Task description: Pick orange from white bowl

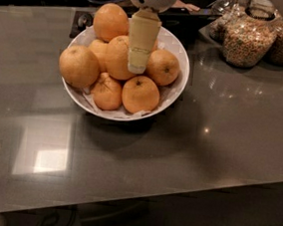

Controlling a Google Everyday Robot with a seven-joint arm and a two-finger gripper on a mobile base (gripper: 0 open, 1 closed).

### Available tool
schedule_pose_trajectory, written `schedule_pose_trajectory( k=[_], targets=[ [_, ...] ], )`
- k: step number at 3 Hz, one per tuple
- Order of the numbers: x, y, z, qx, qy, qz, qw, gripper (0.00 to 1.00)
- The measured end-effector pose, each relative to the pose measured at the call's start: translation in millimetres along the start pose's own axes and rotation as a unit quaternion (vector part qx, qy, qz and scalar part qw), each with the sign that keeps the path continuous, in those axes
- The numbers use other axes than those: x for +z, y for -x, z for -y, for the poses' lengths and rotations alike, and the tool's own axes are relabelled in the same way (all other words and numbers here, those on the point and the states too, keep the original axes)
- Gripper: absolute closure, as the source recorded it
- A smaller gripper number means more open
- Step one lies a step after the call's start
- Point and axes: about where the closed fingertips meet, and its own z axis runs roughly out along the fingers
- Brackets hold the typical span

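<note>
The white bowl stands on the grey table at the upper middle and holds several oranges. The large, oval, deep-orange orange lies in the middle of the pile. My gripper comes down from the top edge, cream-coloured below a white perforated wrist. Its tip hovers above the pile, in front of this orange's right side in the view. A paler big orange sits at the left rim and another deep-orange one at the back.
Glass jars of cereal stand at the back right. A dark flat object lies behind the bowl at the left. A person's hand rests at the table's far edge. The table's front edge runs along the bottom.
</note>
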Motion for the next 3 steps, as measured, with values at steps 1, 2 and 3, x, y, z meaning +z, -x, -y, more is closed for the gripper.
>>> schedule_pose_trajectory(
  k=[1,2,3],
  targets=[
    [3.1,16.5,8.5,-0.016,-0.002,0.006,0.9999,0.17],
    [9.2,26.9,11.6,-0.027,0.005,0.01,0.9996,0.26],
    [17.2,33.1,11.3,-0.035,0.016,0.013,0.9992,0.31]
  ],
)
